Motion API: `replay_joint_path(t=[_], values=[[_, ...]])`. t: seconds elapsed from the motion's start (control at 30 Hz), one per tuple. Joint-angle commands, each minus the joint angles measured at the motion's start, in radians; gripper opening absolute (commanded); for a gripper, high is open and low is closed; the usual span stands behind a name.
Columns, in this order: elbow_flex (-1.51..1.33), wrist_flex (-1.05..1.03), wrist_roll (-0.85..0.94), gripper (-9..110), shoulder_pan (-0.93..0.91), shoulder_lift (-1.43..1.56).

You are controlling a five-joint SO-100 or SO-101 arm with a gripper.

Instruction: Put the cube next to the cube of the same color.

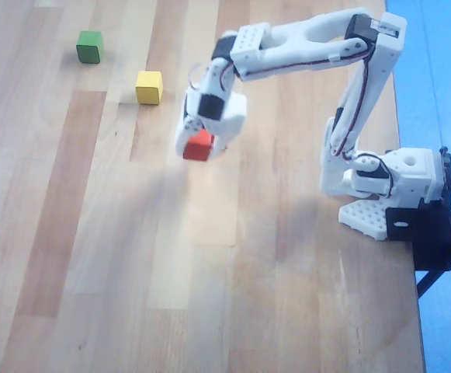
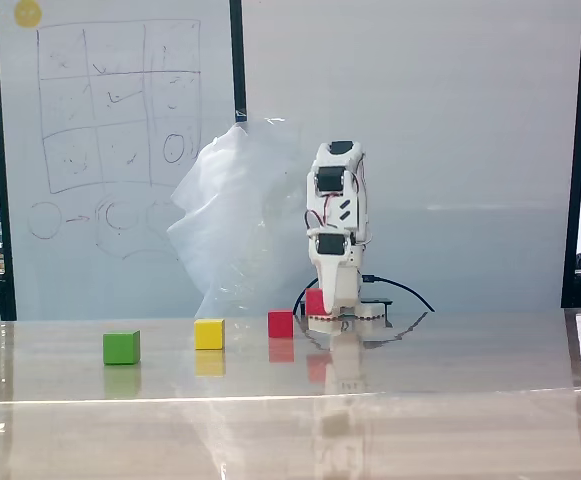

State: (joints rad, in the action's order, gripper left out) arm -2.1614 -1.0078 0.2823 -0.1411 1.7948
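Observation:
A small red cube [image 1: 198, 146] is held off the table between the fingers of my gripper [image 1: 202, 149], which is shut on it. In the fixed view the held cube [image 2: 313, 301] hangs slightly above the tabletop at the gripper [image 2: 322, 306]. The other red cube [image 2: 281, 323] rests on the table just left of it and a little lower in that view. In the overhead view this second red cube is hidden under the gripper and wrist.
A yellow cube [image 1: 149, 87] [image 2: 209, 333] and a green cube [image 1: 89, 47] [image 2: 121, 347] sit on the wooden table [image 1: 93, 256], further along the line. The arm's base [image 1: 396, 183] stands at the right table edge. A crumpled plastic sheet [image 2: 230, 220] stands behind the cubes.

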Motion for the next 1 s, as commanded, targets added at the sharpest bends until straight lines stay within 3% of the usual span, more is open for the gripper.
replay_joint_path(t=[0.0, 0.2, 0.33, 0.57, 0.97], values=[[0.259, -0.179, 0.034, 0, -0.018, 0.025], [0.611, -0.474, 0.051, 0, -0.021, 0.012], [0.742, -0.583, 0.179, 0, -0.074, -0.021], [0.764, -0.505, 0.268, 0, -0.382, -0.127], [0.551, -0.296, 0.258, 0, -0.426, -0.279]])
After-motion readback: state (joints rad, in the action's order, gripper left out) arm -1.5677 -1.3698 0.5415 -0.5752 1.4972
